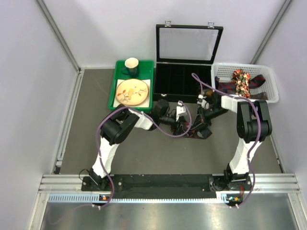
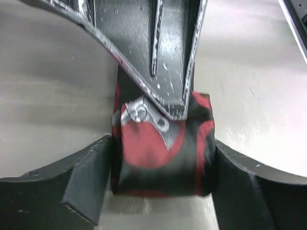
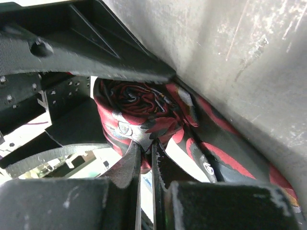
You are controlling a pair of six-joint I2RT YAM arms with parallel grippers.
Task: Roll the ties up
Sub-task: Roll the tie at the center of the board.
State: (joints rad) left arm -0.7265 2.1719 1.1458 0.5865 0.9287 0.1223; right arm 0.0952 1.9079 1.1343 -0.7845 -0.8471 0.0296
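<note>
A dark red and black tie with grey emblems (image 2: 158,158) is wound into a tight roll in the middle of the table (image 1: 193,133). My left gripper (image 2: 162,160) grips the roll by its two sides, with a finger pressed on each side. My right gripper (image 3: 146,146) is shut on a fold of the roll's outer layer (image 3: 139,103); its fingers (image 2: 158,57) come down onto the roll's top in the left wrist view. The tie's loose tail (image 3: 225,158) runs off beside the roll. Both grippers meet at table centre (image 1: 184,127) (image 1: 199,125).
A white basket (image 1: 268,76) at the back right holds a red-orange floral tie (image 1: 240,79) and a dark striped tie (image 1: 259,81). An open black compartment box (image 1: 182,74) stands behind the grippers. A green tray (image 1: 115,91) holds a plate and mug.
</note>
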